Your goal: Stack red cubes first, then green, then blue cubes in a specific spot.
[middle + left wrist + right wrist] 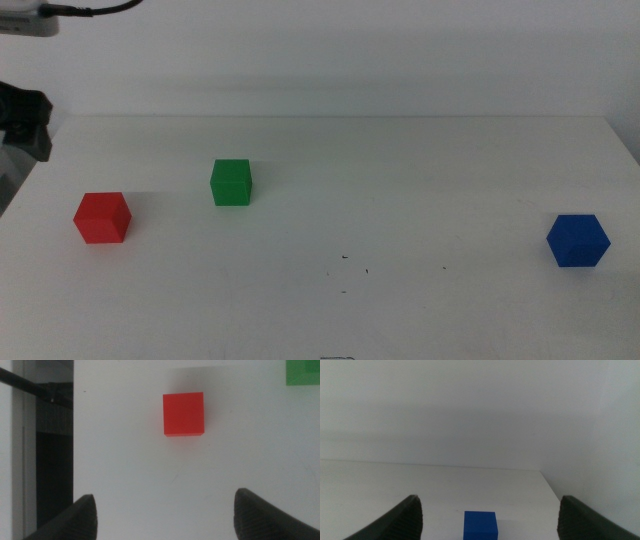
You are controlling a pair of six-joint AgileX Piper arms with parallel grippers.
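No brand, label or writing can be read on any cube or on the white table (420, 180); every face is plain and matte. In the middle view the red cube (102, 218) sits near the table's left side, the green cube (231, 183) a little farther back and to its right, apart from it; the blue cube (578, 240) rests alone well off at the right side; a few tiny dark specks (347, 257) mark the bare patch between green and blue, toward the front.

The left wrist view adds what the middle view lacks: the left gripper (165, 512) hangs above the table with its jaws wide apart and empty, the red cube (184, 414) ahead of them, a corner of the green cube (302, 372) at the frame's edge, and the table's edge with a dark drop beside it.

The right wrist view shows the right gripper (490, 520), jaws likewise spread and holding nothing, the blue cube (480, 525) lying on the table between and ahead of them; a plain wall (480, 410) rises behind.
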